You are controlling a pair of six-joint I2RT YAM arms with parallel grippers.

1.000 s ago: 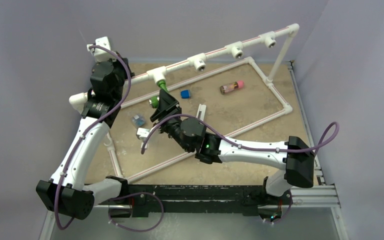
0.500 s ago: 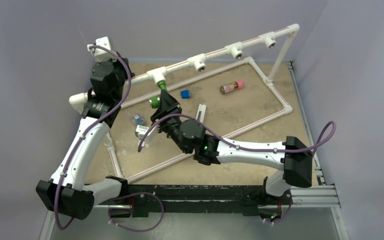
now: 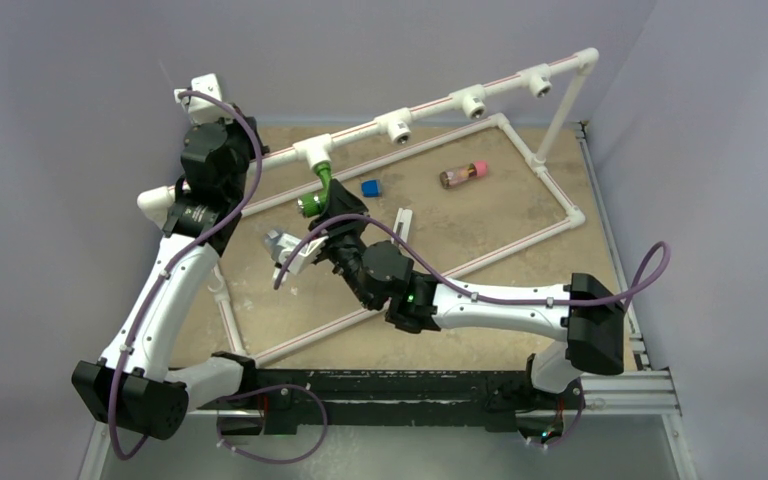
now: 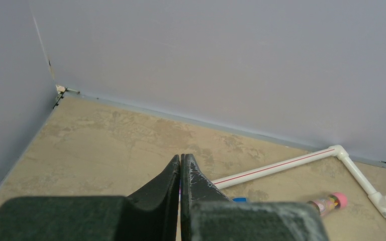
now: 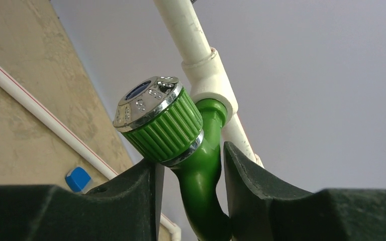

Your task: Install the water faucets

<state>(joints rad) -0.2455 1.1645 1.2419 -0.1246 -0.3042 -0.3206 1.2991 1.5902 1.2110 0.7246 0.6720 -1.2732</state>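
Observation:
A bright green water faucet (image 5: 201, 160) with a ribbed, chrome-rimmed knob (image 5: 158, 120) hangs with its stem in a white tee fitting (image 5: 211, 80) on the raised pipe. In the top view the faucet (image 3: 320, 188) is under the leftmost tee (image 3: 315, 152). My right gripper (image 5: 191, 155) is closed on the faucet. The knob sits just over the left finger. My left gripper (image 4: 181, 156) is shut on nothing, held over the table's back left, away from the faucet.
More white tees (image 3: 397, 124) (image 3: 472, 100) (image 3: 538, 78) sit along the raised pipe. A white pipe frame (image 3: 550, 190) lies on the tan table. Loose items: a blue block (image 3: 370, 187), a pink-capped bottle (image 3: 463, 174), a white strip (image 3: 401, 222), and small grey parts (image 3: 276, 240).
My right wrist has rolled and its elbow has shifted slightly left. The left arm has not moved.

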